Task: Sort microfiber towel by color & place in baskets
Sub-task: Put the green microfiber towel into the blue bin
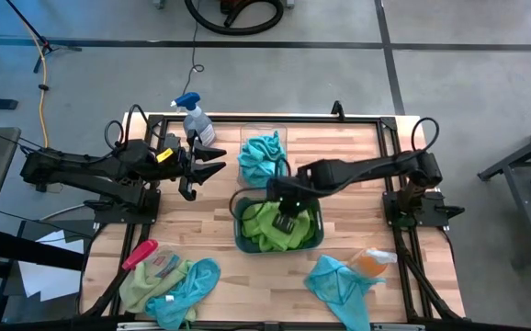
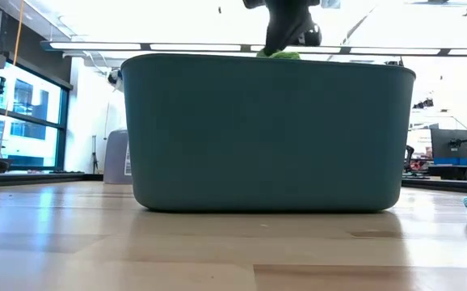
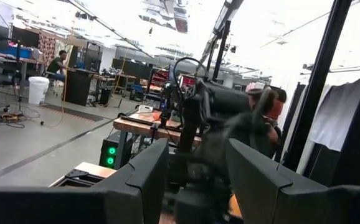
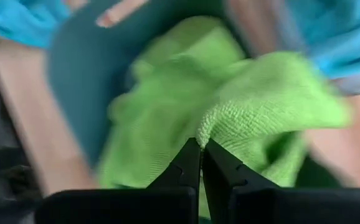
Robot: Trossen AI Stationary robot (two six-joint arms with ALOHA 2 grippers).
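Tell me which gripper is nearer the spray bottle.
Left. The left gripper hangs just beside the spray bottle, while the right gripper is farther off, over the teal bin.

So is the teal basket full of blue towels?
No, the teal basket holds lime green towels; the blue towels in the high view sit in the clear basket behind it.

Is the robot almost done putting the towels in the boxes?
About halfway. Done: green towels sit in the dark teal bin, and blue towels fill the clear bin. In hand: the right gripper is over the teal bin, fingers shut on a green towel. Left: a green-and-blue heap and another blue towel at the table's front edge. The left gripper waits, open.
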